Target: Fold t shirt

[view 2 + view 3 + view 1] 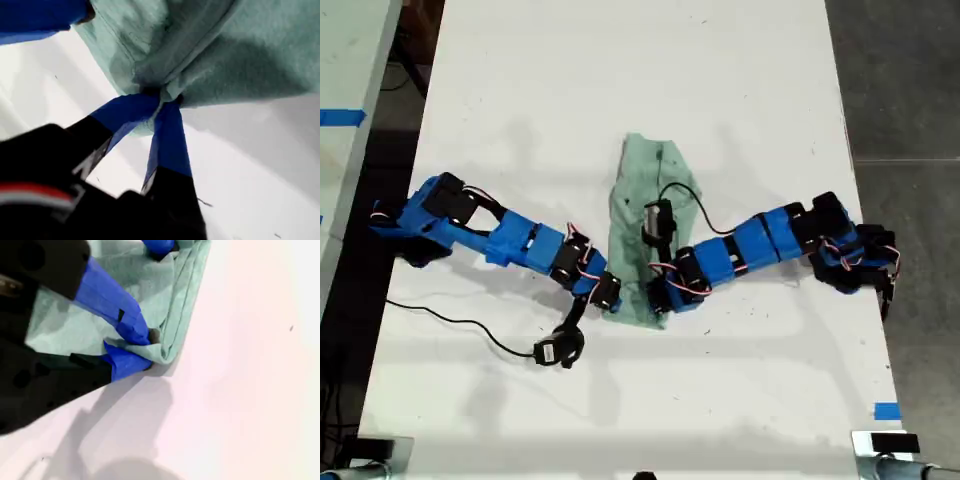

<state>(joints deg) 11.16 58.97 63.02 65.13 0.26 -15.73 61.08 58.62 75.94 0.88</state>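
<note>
The t shirt (645, 185) is a pale mint-green strip, folded narrow, lying lengthwise at the middle of the white table. My first gripper (608, 297) reaches in from the exterior view's left and is shut on the cloth's near edge. In its wrist view its blue fingers (170, 130) meet on bunched, lifted fabric (240, 60). From the exterior view's right, my second gripper (660, 300) is shut on the neighbouring near corner. There the cloth (150, 285) is pinched between its fingertips (135, 330). The two grippers are a few centimetres apart.
The white table (620, 80) spreads wide around the shirt. A black cable (450, 320) trails over it at the exterior view's left. Blue tape (887, 410) marks the near right corner in the exterior view. Dark floor lies beyond the exterior view's right edge.
</note>
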